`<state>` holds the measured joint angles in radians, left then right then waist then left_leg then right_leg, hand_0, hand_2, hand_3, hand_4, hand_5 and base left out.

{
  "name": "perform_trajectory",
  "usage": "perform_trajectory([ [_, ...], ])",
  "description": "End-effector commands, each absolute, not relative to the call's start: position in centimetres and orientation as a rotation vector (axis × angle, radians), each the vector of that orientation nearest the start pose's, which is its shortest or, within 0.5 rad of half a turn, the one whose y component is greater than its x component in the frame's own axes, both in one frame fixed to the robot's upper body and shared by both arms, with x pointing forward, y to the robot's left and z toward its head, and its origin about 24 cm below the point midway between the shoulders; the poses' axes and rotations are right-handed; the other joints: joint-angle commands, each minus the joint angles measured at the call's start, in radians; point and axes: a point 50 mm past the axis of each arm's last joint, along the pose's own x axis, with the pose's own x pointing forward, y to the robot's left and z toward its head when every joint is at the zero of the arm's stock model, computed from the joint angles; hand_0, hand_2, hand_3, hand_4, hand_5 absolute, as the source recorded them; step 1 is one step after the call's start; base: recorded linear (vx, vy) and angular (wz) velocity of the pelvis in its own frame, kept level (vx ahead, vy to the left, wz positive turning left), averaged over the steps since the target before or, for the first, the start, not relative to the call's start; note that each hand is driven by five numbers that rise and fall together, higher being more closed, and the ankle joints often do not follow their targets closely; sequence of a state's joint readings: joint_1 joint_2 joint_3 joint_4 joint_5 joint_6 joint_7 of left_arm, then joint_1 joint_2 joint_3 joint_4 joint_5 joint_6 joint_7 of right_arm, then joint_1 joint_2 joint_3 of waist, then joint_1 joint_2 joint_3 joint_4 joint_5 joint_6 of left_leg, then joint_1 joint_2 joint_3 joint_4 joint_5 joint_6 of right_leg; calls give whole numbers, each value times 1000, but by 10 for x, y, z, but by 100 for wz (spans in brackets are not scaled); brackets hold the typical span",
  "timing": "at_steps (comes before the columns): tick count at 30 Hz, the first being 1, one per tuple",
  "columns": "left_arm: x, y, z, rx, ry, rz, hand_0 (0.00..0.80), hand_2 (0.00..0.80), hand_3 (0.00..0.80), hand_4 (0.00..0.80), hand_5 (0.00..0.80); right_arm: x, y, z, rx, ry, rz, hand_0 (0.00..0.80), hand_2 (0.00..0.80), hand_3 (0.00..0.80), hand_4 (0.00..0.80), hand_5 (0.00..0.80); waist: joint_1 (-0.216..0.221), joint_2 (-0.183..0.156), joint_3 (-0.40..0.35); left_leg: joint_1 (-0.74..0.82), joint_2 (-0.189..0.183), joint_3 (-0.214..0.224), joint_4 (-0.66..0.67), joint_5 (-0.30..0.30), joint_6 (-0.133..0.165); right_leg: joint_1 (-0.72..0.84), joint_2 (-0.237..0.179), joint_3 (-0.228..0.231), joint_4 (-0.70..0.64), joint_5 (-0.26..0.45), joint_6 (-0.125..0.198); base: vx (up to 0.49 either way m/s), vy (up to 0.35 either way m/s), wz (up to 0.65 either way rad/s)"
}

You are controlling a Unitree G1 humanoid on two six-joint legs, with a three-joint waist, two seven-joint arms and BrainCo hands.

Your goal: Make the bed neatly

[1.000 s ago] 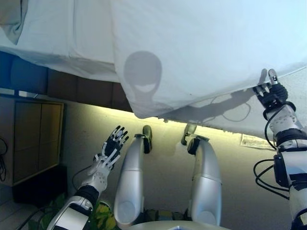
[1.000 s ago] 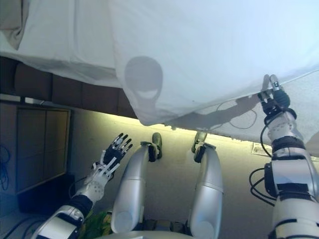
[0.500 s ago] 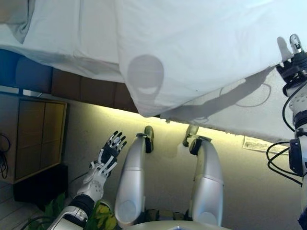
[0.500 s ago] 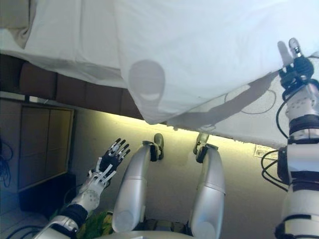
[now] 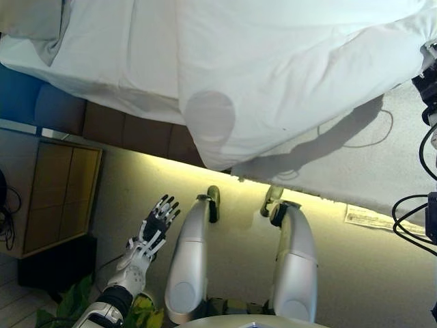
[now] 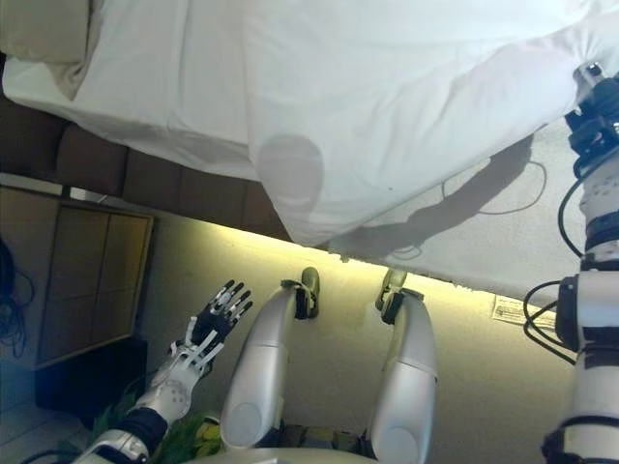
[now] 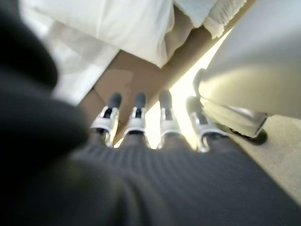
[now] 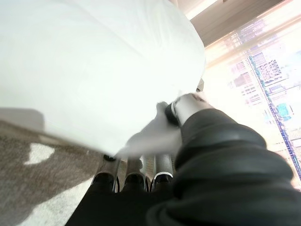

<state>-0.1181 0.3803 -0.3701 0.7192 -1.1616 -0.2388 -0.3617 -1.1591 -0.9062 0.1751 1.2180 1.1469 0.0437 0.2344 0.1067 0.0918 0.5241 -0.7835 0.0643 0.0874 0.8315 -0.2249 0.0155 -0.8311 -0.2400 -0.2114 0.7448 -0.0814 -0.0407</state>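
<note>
White duvet (image 6: pixel 406 106) edge pinched in rt hand (image 6: pixel 592 108)

We see a plain white duvet (image 5: pixel 287 75) over a white sheet (image 5: pixel 116 61), with a beige pillow (image 6: pixel 44 34) at the bed's far corner and a brown bed base (image 5: pixel 130 130) below. Beside it we see a wood-brown cabinet (image 5: pixel 58 195), grey carpet (image 5: pixel 369 164) and green leaves (image 5: pixel 65 304). Our left robot hand (image 5: pixel 156 224) is silver with dark tips; the right robot hand (image 6: pixel 592 116) shows its dark ribbed cover.
</note>
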Motion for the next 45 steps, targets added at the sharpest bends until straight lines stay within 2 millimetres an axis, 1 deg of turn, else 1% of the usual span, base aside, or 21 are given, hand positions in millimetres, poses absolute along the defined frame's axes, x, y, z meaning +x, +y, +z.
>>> perform_trajectory([
  [1,223,216,-58,-636,301,-99,0,0,0,0,0,347,-370,309,320,-443,-157,800,800,800,800,800,10,0,-4,49,64,-40,-121,105,-52,90,-15,9,22,-64,40,0,0,0],
  [7,226,220,-54,-650,260,-77,0,0,0,0,0,350,-368,300,325,-422,-119,800,800,800,800,800,11,-9,-5,112,68,-32,-159,123,-65,156,-15,-3,-23,-58,46,0,0,0],
  [11,237,228,-38,-656,161,-50,0,0,0,0,0,352,-365,292,333,-399,-94,800,800,800,800,800,11,-24,-19,168,75,-25,-213,137,-77,215,-11,-12,-84,-42,59,0,0,0],
  [14,253,233,-15,-671,35,-28,0,0,0,0,0,356,-361,283,343,-373,-76,800,800,800,800,800,10,-37,-37,225,84,-19,-276,158,-89,268,-3,-19,-148,-28,71,40,3,-4],
  [15,261,234,-2,-664,-20,-27,0,0,0,0,0,359,-357,278,353,-364,-68,800,800,800,800,800,9,-44,-46,252,87,-15,-309,164,-93,292,2,-22,-183,-21,77,39,-12,-7],
  [17,275,231,20,-648,-97,-44,0,0,0,0,0,363,-351,271,364,-347,-56,800,800,800,800,800,8,-56,-58,290,93,-9,-350,172,-100,334,11,-32,-234,-6,83,27,-30,-8],
  [18,284,228,34,-640,-126,-71,0,0,0,0,0,366,-347,267,373,-337,-45,800,800,800,800,800,7,-64,-67,310,97,-6,-375,176,-103,355,17,-37,-261,1,86,19,-48,-9],
  [19,291,223,44,-634,-140,-107,0,0,0,0,0,368,-342,263,383,-330,-34,800,800,800,800,800,5,-72,-76,326,101,-3,-396,181,-106,374,24,-42,-285,6,88,13,-38,-6],
  [20,292,222,44,-632,-137,-115,0,0,0,0,0,369,-342,263,385,-329,-32,800,800,800,800,800,5,-73,-76,331,101,-2,-401,182,-107,379,25,-43,-290,7,88,5,-39,-5],
  [23,305,195,56,-581,-115,-294,0,0,0,0,0,375,-329,258,405,-300,7,800,800,800,800,800,-8,-89,-105,378,118,8,-455,199,-116,429,42,-52,-345,19,91,10,-18,-9],
  [25,310,177,56,-535,-67,-384,0,0,0,0,0,378,-324,254,404,-276,28,800,800,800,800,800,-18,-92,-122,410,130,14,-488,209,-123,462,50,-53,-379,25,93,39,10,-11],
  [29,315,136,40,-473,129,-561,0,0,0,0,0,388,-307,246,408,-219,71,800,800,800,800,800,-44,-95,-163,489,146,28,-582,239,-134,537,66,-40,-459,39,102,73,38,-6],
  [31,314,113,30,-526,251,-629,0,0,0,0,0,393,-296,243,394,-198,102,800,800,800,800,800,-62,-96,-181,520,152,39,-615,250,-138,561,73,-32,-486,45,106,56,37,-12],
  [34,316,99,24,-570,311,-658,0,0,0,0,0,397,-281,242,374,-179,150,800,800,800,800,800,-80,-102,-193,542,161,49,-628,252,-143,580,81,-22,-504,48,107,33,6,-14],
  [36,318,82,22,-628,374,-672,0,0,0,0,0,403,-264,239,367,-166,192,800,800,800,800,800,-94,-120,-198,554,171,57,-623,243,-146,592,89,-13,-511,48,106,50,-62,-21],
  [37,318,79,21,-630,385,-677,0,0,0,0,0,404,-259,238,366,-163,202,800,800,800,800,800,-97,-126,-199,558,172,60,-625,242,-145,594,92,-10,-515,49,107,47,-115,-15],
  [38,317,69,19,-653,414,-696,0,0,0,0,0,405,-251,239,369,-163,221,800,800,800,800,800,-104,-140,-198,562,177,66,-624,236,-145,599,97,-6,-521,50,107,24,-105,-11],
  [39,316,65,18,-668,430,-700,0,0,0,0,0,406,-248,239,371,-165,228,800,800,800,800,800,-105,-144,-197,563,179,68,-624,234,-146,600,99,-3,-523,51,107,20,-158,-12],
  [40,313,55,16,-692,472,-725,0,0,0,0,0,407,-240,240,376,-169,245,800,800,800,800,800,-112,-157,-194,564,182,71,-623,229,-146,602,105,2,-528,54,108,8,-144,-13],
  [42,307,39,11,-723,539,-766,0,0,0,0,0,408,-231,244,388,-186,267,800,800,800,800,800,-121,-174,-185,563,190,77,-619,221,-147,602,111,6,-529,55,110,-4,-166,-8],
  [45,296,17,6,-771,641,-804,0,0,0,0,0,409,-219,250,404,-213,291,800,800,800,800,800,-133,-190,-170,554,198,82,-610,215,-149,595,116,13,-529,60,113,-28,-124,-10],
])
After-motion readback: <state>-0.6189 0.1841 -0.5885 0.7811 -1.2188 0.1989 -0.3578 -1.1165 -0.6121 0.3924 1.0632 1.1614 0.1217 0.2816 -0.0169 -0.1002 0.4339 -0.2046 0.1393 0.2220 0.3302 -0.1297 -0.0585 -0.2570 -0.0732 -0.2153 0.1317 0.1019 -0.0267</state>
